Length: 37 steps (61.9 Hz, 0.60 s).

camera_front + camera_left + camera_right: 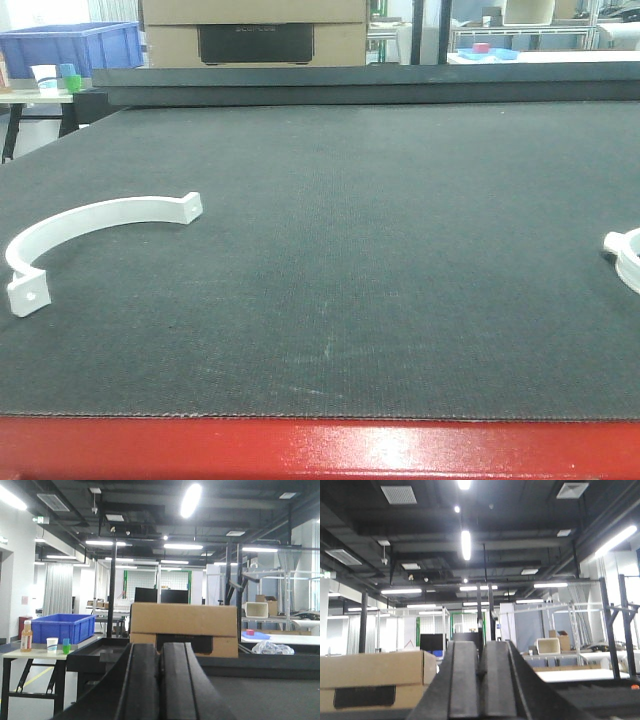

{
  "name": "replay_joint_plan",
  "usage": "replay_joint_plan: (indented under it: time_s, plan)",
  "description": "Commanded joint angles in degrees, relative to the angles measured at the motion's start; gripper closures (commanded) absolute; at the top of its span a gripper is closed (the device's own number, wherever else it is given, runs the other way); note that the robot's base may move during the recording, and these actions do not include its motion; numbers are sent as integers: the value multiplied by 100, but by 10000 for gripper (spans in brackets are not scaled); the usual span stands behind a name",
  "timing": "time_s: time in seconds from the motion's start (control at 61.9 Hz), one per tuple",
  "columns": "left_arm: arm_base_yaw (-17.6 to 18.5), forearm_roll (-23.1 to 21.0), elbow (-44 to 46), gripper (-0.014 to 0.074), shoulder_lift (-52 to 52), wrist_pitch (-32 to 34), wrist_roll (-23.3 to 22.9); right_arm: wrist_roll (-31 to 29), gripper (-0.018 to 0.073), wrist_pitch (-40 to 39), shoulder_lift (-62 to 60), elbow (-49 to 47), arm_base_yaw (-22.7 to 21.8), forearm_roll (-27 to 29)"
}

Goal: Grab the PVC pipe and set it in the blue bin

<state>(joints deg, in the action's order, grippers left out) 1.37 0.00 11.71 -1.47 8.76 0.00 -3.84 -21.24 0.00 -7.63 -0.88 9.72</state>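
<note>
On the mat (400, 250), PVC pipe (100, 212) in front view only, left gripper (160, 652), right gripper (479, 652) both closed.

The PVC pipe (100, 211) is finished white, the mat (380, 250) dark grey and finely woven, the table edge (320, 450) red, the bin (70, 45) blue.

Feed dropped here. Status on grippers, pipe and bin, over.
Left gripper shut, empty; right gripper same. Pipe on mat, left side, untouched. Bin off the mat, far left. Nothing blocking.
</note>
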Motion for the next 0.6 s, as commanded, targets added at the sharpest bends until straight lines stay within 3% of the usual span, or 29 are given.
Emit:
replay_joint_plan:
  time_s: [0.0,0.145,0.307,0.404,0.581]
  plan:
    - [-4,33,570,708,-336,-489,0,-48,727,314,45,-399,-9,-92]
    - [-4,33,1625,708,-1218,-1595,0,-48,727,1061,515,-1117,-9,-157]
    - [-4,86,2655,708,-2284,-2444,0,-48,727,2490,1222,-2034,-9,-157]
    - [-4,-184,3254,708,-2857,-3067,0,-48,727,3136,1710,-2483,-9,-157]
    - [-4,-223,4019,708,-3842,-4278,0,-48,727,4168,2722,-2977,-9,-157]
